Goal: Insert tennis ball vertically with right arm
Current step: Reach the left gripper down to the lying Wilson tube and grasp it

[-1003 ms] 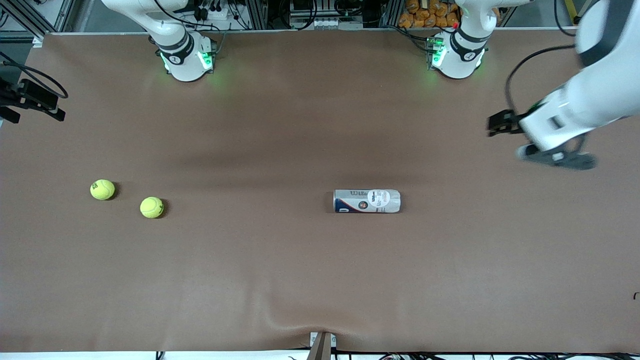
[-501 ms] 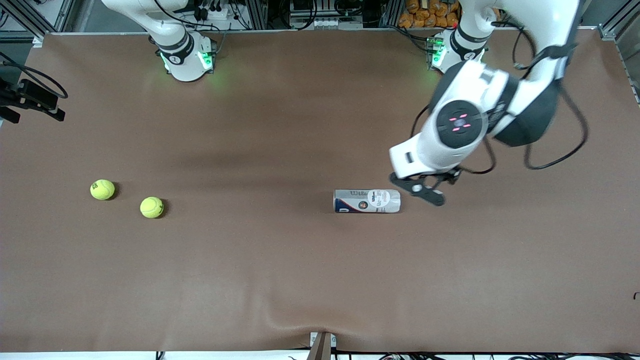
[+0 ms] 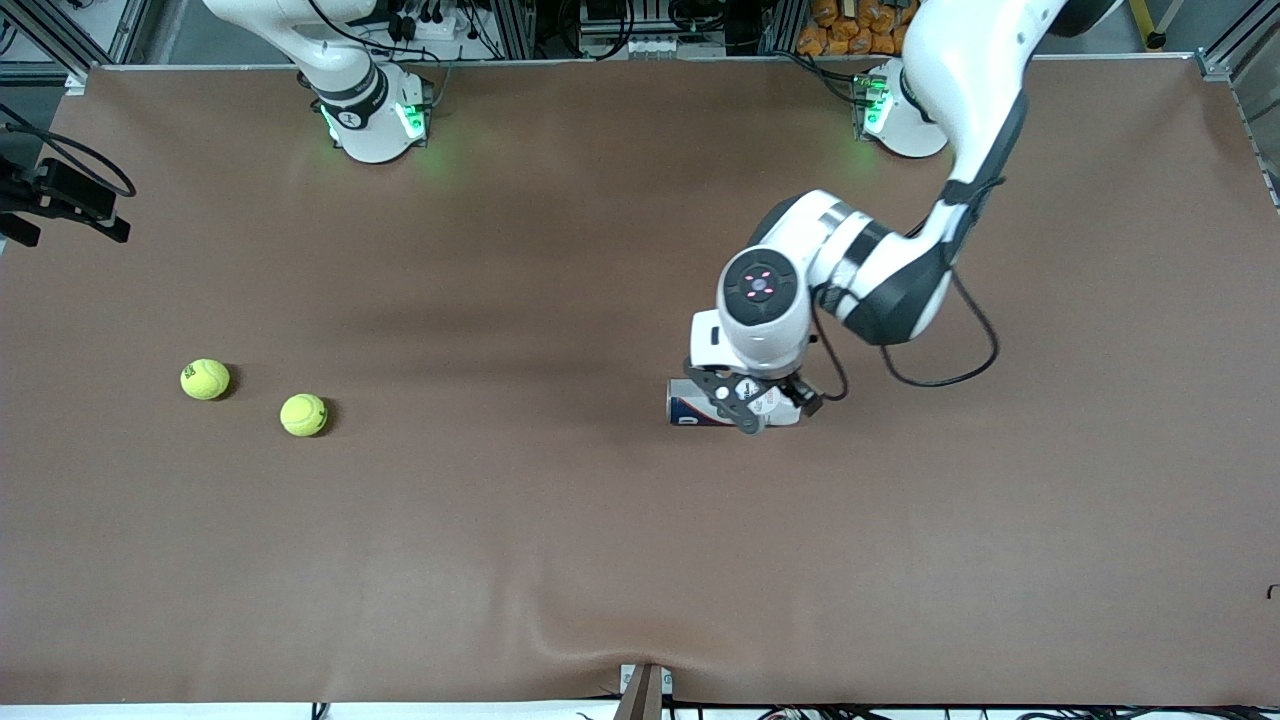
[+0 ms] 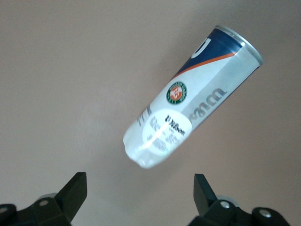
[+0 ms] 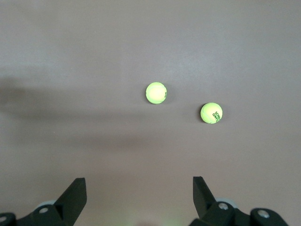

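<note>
front view: left pincer (image 3: 757, 405), spread, has swung in over the can (image 3: 686, 405) lying at desk (image 3: 600, 550) centre. balls (image 3: 303, 415) sit at 9 o'clock; right pincer (image 5: 138, 200) hangs spread above them, waiting.

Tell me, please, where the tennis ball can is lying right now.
In the front view, the tennis ball can lies on its side near the middle of the table, toward the left arm's end, directly under the open left gripper, well apart from both tennis balls.

Brown tbl cover (image 3: 600, 560), cables (image 3: 430, 20).
</note>
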Motion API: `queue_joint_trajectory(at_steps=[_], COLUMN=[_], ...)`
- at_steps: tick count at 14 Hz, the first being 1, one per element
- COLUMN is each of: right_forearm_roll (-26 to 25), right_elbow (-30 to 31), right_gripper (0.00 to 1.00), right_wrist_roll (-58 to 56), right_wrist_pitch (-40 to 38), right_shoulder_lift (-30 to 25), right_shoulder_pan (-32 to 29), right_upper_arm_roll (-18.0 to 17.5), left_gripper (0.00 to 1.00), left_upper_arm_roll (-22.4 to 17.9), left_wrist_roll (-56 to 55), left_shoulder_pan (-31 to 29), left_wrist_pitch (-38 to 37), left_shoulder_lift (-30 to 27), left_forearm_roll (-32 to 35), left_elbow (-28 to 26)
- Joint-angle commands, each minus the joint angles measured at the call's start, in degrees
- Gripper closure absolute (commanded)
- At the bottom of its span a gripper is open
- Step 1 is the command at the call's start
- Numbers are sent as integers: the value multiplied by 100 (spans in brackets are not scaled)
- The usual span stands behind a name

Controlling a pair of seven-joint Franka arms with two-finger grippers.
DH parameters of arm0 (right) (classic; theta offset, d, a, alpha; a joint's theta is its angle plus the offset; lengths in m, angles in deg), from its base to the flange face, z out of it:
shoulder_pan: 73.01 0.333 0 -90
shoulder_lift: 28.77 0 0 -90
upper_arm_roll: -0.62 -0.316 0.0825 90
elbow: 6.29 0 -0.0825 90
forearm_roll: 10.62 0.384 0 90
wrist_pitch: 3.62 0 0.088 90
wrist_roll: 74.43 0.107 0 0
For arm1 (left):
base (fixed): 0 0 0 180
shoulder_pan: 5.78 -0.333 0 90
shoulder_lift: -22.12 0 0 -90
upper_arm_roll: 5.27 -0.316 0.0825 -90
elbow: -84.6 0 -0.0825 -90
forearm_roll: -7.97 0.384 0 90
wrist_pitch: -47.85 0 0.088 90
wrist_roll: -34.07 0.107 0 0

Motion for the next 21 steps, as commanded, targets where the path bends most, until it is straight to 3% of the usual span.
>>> queue_joint_trajectory(at_steps=[1,6,15,21], right_forearm_roll=[102,94,102,102], right_elbow=[42,42,42,42], right_gripper=[0,0,0,0], right_wrist_roll=[-14,-5,-5,-5], right_wrist_pitch=[-24,-24,-24,-24], right_shoulder_lift=[-39,-30,-30,-30], right_shoulder_pan=[-118,-180,-198,-206], right_upper_arm_roll=[-57,-57,-57,-57], left_gripper=[0,0,0,0], left_upper_arm_roll=[-42,-51,-51,-68], left_wrist_roll=[735,1911,2863,2899], left_shoulder_pan=[48,373,391,540], left_wrist_pitch=[167,299,317,238], left_shoulder_lift=[279,613,903,1035], left_forearm_roll=[246,1018,1125,1292], left_elbow=[205,205,91,73])
